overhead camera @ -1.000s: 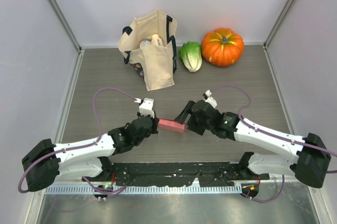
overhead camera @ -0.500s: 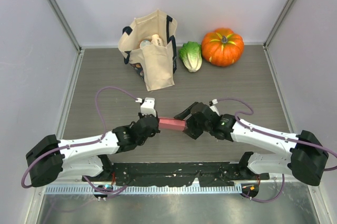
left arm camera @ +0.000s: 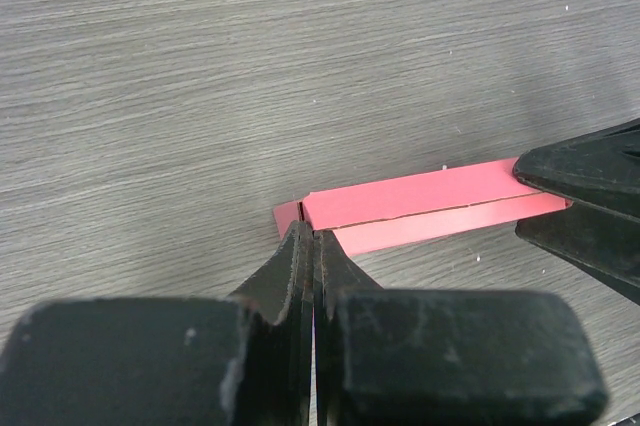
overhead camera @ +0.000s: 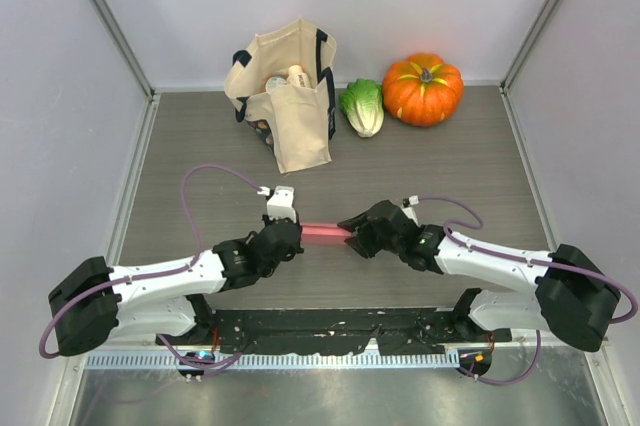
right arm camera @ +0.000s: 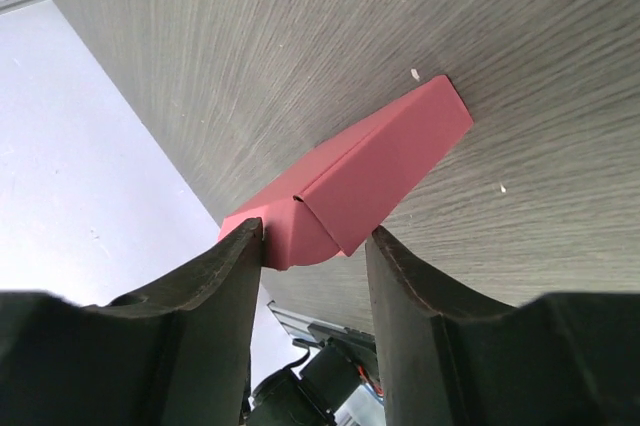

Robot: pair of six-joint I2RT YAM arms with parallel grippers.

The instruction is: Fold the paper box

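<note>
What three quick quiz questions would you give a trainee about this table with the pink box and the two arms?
1. True or false: the left gripper is shut on one end of the pink box.
2. Pick one: what lies between the bag and the pumpkin? A) a cabbage B) a bottle C) a bowl
3. Fill in: the box's other end sits ____ the fingers of the right gripper.

Key: 1 true; 2 A; 3 between.
</note>
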